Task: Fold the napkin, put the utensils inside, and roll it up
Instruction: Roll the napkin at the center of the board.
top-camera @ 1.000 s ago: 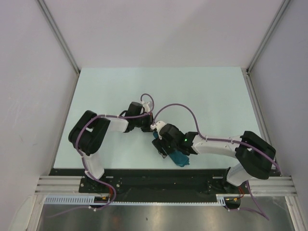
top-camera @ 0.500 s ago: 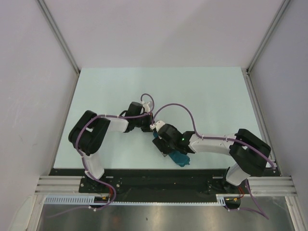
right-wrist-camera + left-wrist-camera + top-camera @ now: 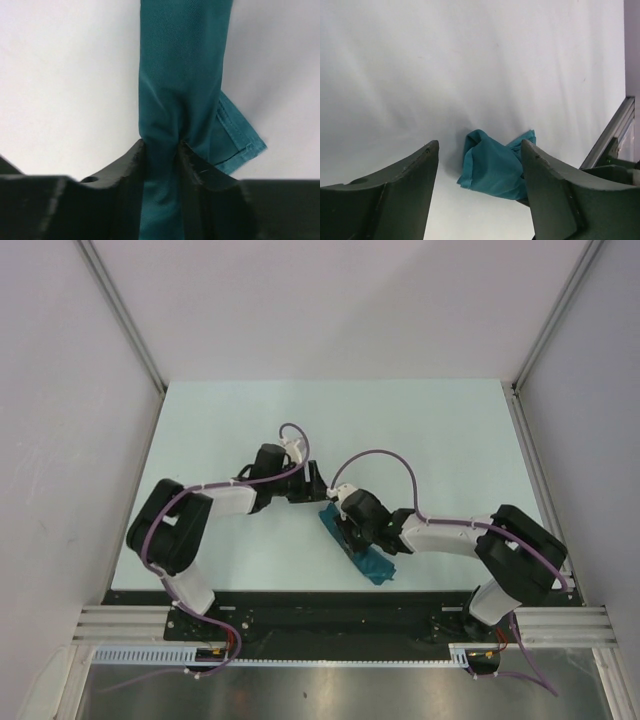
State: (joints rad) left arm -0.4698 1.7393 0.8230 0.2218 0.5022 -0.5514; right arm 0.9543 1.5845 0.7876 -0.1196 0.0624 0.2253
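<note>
one teal napkin [image 3: 182, 75], soft woven cloth rolled into a long narrow bundle, lies on the smooth pale table [image 3: 430, 440]. right gripper [image 3: 161, 150] pinches its middle; left gripper [image 3: 479, 146] gapes empty near its end.

Pale table [image 3: 430, 440], white enclosure walls [image 3: 330, 300]

lab test cell, white walls [image 3: 330, 300], aluminium frame rails [image 3: 110, 621]

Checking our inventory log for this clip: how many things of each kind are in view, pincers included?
Teal napkin: 1
Pincers: 2 (left pincer, right pincer)
Total: 3
</note>
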